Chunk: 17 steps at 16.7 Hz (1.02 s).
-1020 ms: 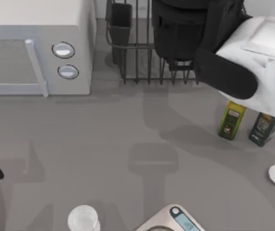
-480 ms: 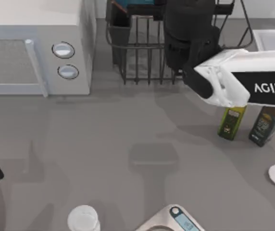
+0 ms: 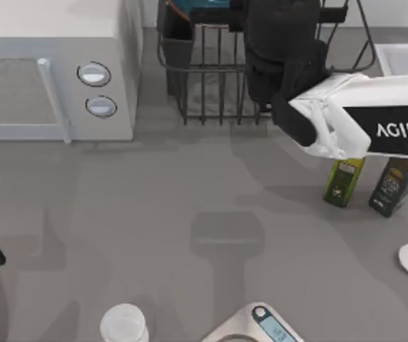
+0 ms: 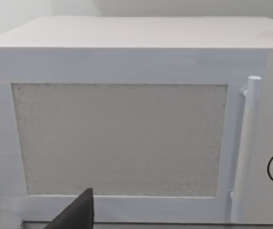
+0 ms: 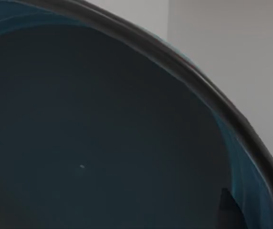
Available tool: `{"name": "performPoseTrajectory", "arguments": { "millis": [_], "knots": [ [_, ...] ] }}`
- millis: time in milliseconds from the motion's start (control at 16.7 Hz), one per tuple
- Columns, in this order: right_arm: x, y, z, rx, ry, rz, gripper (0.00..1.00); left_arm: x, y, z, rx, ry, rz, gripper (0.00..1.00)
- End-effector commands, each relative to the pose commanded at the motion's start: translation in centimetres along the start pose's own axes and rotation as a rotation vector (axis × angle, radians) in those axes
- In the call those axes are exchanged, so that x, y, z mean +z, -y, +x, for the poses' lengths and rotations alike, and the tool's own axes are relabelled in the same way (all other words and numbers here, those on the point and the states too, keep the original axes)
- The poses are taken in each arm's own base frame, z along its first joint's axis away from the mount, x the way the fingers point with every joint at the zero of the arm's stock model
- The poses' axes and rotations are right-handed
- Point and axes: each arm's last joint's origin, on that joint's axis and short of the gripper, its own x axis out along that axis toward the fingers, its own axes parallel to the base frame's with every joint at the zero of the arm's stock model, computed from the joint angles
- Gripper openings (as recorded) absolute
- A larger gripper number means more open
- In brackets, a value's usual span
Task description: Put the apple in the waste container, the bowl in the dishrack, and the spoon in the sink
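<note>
Right hand [image 3: 279,53] is parked over the dishrack [image 3: 211,78] at the desk's far side with the bowl [image 5: 103,133] right in front of it, grip can't tell tbh.

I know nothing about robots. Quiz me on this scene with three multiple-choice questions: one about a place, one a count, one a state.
1. Where is the right arm reaching?
A. over the dishrack
B. over the microwave
C. over the scale

2. How many bottles stand by the right arm?
A. one
B. two
C. four

3. How does the microwave door look?
A. wide open
B. missing
C. closed

Answers:
1. A: in the top view the arm's dark end hangs over the dishrack, with the blue bowl close before its wrist camera.
2. B: two bottles stand side by side.
3. C: the microwave door sits flush, handle upright.
</note>
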Motion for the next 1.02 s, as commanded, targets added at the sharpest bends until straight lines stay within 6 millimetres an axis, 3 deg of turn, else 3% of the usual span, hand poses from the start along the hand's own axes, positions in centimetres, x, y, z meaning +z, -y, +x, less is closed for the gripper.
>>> {"name": "performPoseTrajectory", "arguments": {
  "millis": [600, 1020],
  "knots": [
    [0.0, 0.0, 0.0, 0.0, 0.0, 0.0, 0.98, 0.0, 0.0, 0.0, 0.0, 0.0, 0.0, 1.0],
    [0.0, 0.0, 0.0, 0.0, 0.0, 0.0, 1.0, 0.0, 0.0, 0.0, 0.0, 0.0, 0.0, 1.0]
  ]
}}
